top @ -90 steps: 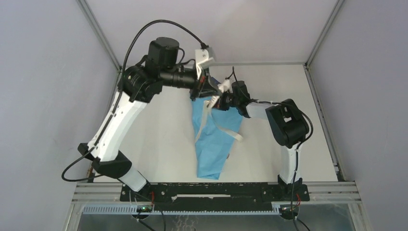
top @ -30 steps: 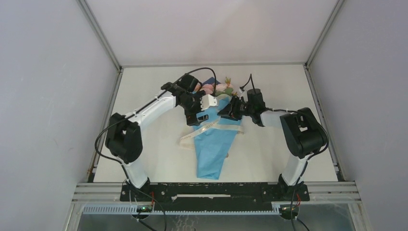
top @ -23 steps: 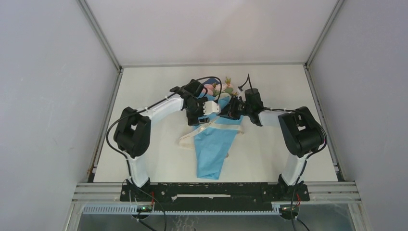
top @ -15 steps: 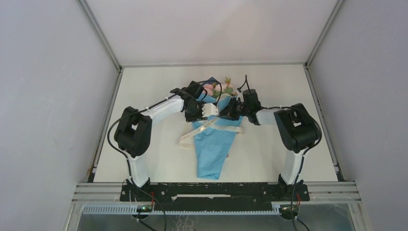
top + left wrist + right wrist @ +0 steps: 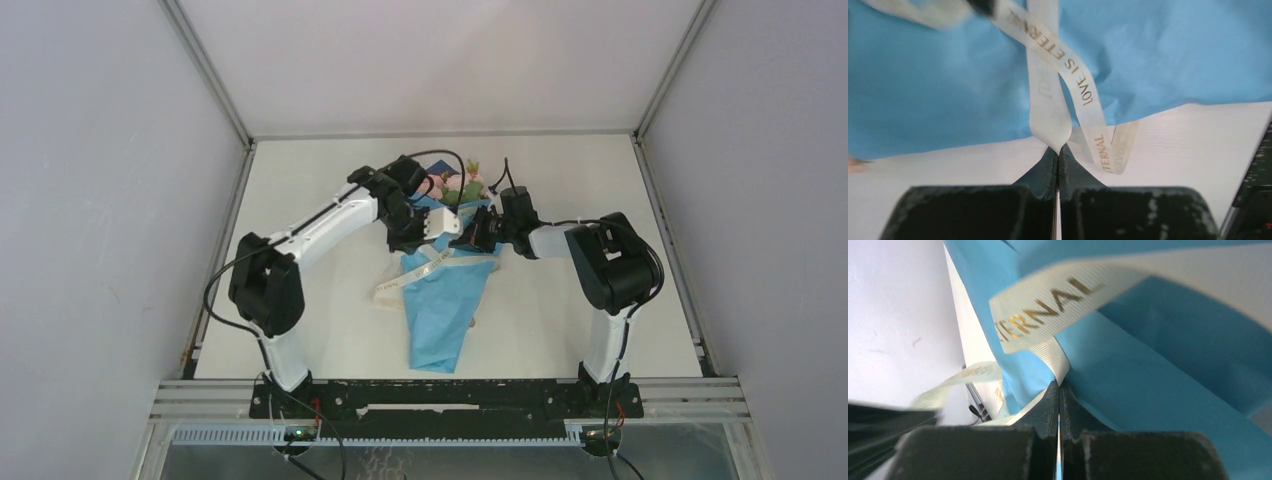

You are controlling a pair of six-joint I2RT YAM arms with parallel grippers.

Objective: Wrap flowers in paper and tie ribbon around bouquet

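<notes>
Bouquet (image 5: 445, 300) lies on table (image 5: 320, 330), flowers (image 5: 462, 185) toward far edge, cone tip toward arm bases. Both grippers meet over its upper part. Left gripper (image 5: 1058, 150) tips pressed together, pinching a ribbon (image 5: 1048, 107) strand just off the light-blue paper (image 5: 923, 90). Right gripper (image 5: 1058, 386) also clamped on ribbon, against paper. Loose ribbon end trails left of cone.
</notes>
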